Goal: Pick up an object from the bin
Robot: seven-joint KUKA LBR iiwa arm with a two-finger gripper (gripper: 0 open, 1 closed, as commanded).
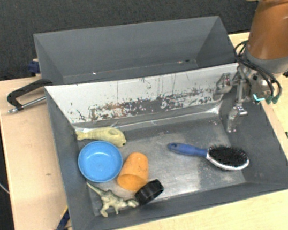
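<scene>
1. Jaws hang at the bin's (139, 47) 3 o'clock side, close by the right wall and above the floor. Nothing shows between them. Released or clenched: I cannot tell from this angle.
2. Nearest thing: brush (215, 154), blue handle, black bristles in a white rim, flat on the floor. Its head lies near the jaws, at about their 7 o'clock.
3. Brush long axis runs roughly 10 to 4 o'clock, handle end toward bin centre, head toward the right wall.
4. The rest are well apart at the bin's 8 to 9 o'clock: blue bowl (100, 161), orange cup (133, 171) on its side touching it, black cap (149, 191), pale toy (103, 135) and beige figure (113, 202).
5. Judgement: no pick started yet. The brush looks the likeliest target. I would shift toward 7 o'clock and close across the thin handle, at right angles to that axis.
</scene>
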